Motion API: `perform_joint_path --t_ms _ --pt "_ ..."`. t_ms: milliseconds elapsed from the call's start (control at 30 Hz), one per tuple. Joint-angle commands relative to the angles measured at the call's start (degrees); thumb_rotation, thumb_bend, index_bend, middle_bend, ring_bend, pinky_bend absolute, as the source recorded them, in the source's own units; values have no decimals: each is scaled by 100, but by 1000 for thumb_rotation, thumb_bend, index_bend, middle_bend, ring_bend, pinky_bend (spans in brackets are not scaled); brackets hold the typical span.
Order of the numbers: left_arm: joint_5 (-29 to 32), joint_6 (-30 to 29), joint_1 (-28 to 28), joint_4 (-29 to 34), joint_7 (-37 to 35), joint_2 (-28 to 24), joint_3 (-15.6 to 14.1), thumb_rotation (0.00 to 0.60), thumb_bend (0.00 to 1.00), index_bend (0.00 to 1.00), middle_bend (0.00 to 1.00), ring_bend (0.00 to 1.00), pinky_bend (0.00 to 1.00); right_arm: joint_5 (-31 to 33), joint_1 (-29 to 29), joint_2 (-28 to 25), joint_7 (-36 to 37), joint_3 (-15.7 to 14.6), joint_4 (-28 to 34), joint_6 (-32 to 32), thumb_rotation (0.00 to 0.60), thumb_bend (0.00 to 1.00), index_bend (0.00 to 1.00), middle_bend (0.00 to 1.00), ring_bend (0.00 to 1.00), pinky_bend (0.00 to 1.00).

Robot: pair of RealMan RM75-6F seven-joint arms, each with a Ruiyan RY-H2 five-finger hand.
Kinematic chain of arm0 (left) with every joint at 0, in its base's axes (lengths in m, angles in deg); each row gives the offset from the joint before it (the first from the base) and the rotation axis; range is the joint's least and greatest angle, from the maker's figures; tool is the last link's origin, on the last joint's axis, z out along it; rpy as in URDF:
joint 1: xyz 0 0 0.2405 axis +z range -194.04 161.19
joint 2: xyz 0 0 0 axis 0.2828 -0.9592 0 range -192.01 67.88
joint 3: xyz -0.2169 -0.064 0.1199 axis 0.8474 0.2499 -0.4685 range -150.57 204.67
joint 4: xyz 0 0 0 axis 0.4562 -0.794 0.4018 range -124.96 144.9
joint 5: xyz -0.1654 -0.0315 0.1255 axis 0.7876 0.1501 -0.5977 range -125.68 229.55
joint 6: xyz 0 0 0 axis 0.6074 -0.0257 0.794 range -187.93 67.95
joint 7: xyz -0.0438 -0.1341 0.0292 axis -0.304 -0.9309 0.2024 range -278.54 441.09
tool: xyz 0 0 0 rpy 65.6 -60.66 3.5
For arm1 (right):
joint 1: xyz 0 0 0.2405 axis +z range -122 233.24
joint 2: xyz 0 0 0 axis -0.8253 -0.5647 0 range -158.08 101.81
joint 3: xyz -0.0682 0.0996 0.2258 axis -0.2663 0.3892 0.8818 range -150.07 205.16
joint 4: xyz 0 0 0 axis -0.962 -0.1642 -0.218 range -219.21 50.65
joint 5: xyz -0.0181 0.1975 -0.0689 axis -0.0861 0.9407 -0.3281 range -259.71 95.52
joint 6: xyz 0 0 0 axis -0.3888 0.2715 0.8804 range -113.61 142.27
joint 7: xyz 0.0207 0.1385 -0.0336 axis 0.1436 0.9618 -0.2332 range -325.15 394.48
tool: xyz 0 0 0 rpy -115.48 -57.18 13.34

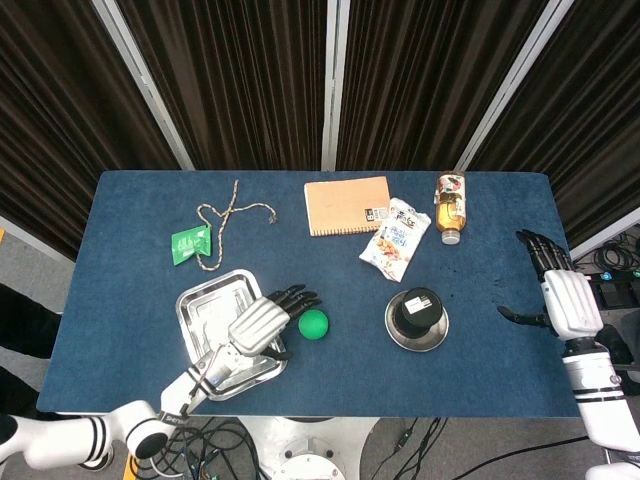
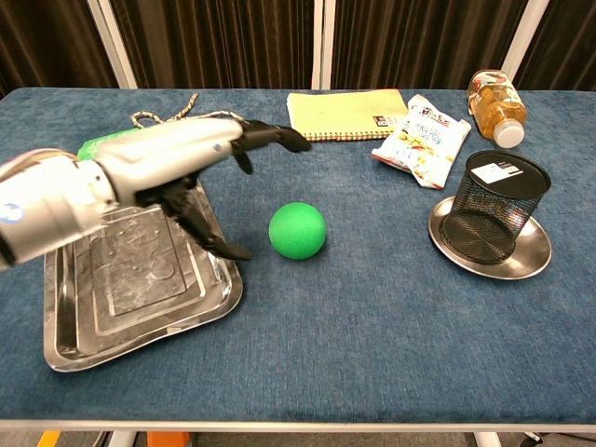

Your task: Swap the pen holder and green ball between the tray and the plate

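Observation:
The green ball lies on the blue table between the steel tray and the round plate. A black mesh pen holder stands upside down on the plate. My left hand hovers over the tray's right edge, open, its fingers spread toward the ball but apart from it. My right hand is open near the table's right edge, away from the plate; the chest view does not show it.
Along the back of the table lie a rope, a green packet, a notebook, a snack bag and a bottle on its side.

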Motion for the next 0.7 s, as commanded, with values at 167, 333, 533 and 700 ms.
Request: perform_joint_path --t_ms 167,333,533,700 --pt "363 464 -454 -266 496 126 176 600 91 116 103 45 267 -169 -177 -76 223 59 -71 -148 600 13 0 40 0 86" --pt "592 608 -604 -319 771 134 167 600 92 153 139 45 282 -186 -235 -110 313 109 -114 -139 600 14 0 41 0 87" --pt "680 698 -755 -396 925 182 61 600 94 170 158 51 297 -196 -258 -101 349 191 -140 -112 600 17 0 43 0 87" --pt "691 694 -863 -473 904 234 19 600 102 196 179 76 314 -204 -289 -86 377 223 -169 -79 600 25 0 42 0 86"
